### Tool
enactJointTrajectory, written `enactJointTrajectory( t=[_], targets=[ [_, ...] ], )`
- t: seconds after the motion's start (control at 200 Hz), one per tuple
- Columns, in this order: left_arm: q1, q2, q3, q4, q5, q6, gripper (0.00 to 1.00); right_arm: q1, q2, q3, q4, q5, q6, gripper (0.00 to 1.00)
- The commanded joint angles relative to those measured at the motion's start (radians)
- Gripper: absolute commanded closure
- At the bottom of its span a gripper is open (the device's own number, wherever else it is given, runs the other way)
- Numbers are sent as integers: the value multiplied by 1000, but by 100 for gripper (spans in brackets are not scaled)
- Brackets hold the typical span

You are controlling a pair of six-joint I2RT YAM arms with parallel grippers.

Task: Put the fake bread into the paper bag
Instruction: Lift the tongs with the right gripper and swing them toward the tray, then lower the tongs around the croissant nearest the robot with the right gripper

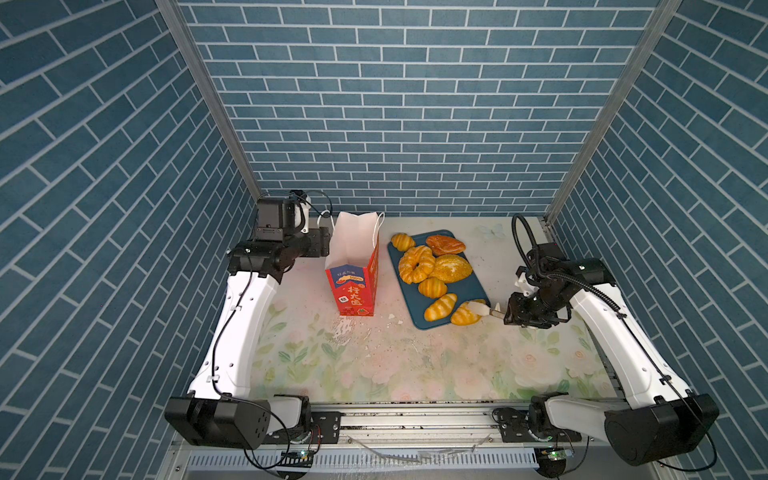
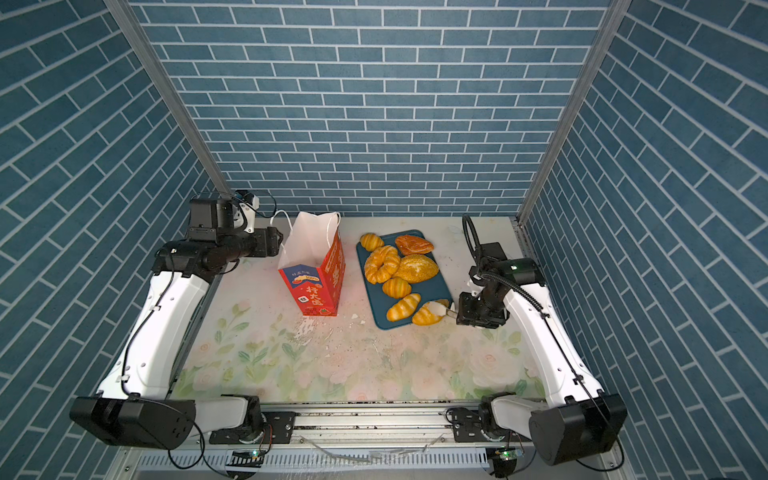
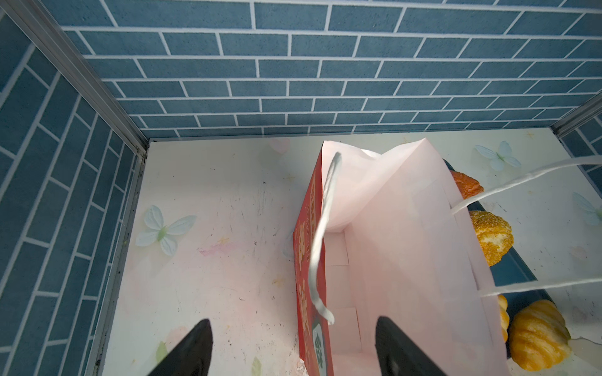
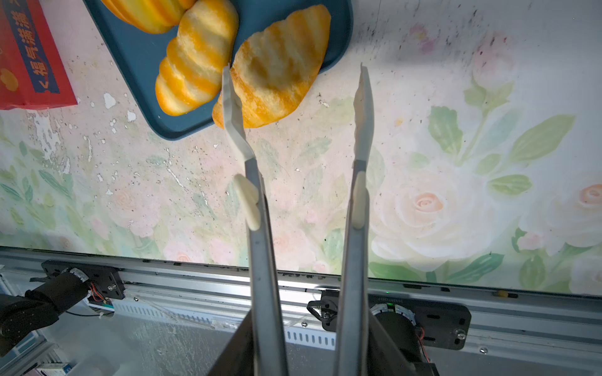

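Pick-up step; nothing bagged yet. The glossy golden fake bread (image 1: pixel 451 268) all lies on the dark teal rectangular tray (image 4: pixel 130 48), right of the upright red paper bag (image 1: pixel 353 286). My right gripper (image 1: pixel 509 312) is clenched on grey metal tongs (image 4: pixel 260 228), whose white tips stand apart around the near-right striped croissant (image 4: pixel 277 75), one touching it. Next: squeeze, lift over the tray rim, carry left to the bag's mouth. My left gripper (image 3: pixel 293 320) is released, astride the bag's left wall.
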Motion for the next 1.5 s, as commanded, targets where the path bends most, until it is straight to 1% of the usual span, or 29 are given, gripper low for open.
enactJointTrajectory(
  t=[0.0, 0.305, 0.515, 0.83, 0.97, 1.1, 1.215, 1.335, 1.495],
  targets=[
    [6, -21, -16, 12, 10, 1, 20, 16, 3, -15, 2, -46, 43, 54],
    [6, -34, -25, 8, -5, 6, 20, 65, 67, -26, 80, -76, 63, 54],
    [6, -34, -31, 6, -8, 5, 20, 67, 104, -38, 124, -85, 67, 55],
    [6, -33, -37, 9, -15, 5, 20, 68, 121, -47, 153, -70, 66, 64],
    [6, -34, -37, 9, -18, 7, 20, 67, 113, -24, 147, -24, 60, 68],
    [6, -34, -38, 9, -23, 8, 20, 68, 103, 16, 144, 42, 34, 72],
    [6, -38, -37, 7, -25, 8, 20, 67, 105, 55, 156, 74, 1, 76],
    [6, -40, -41, 5, -33, 10, 20, 67, 111, 77, 178, 97, -44, 76],
    [6, -38, -41, 4, -31, 8, 20, 67, 157, 51, 255, 94, -120, 76]
  ],
)
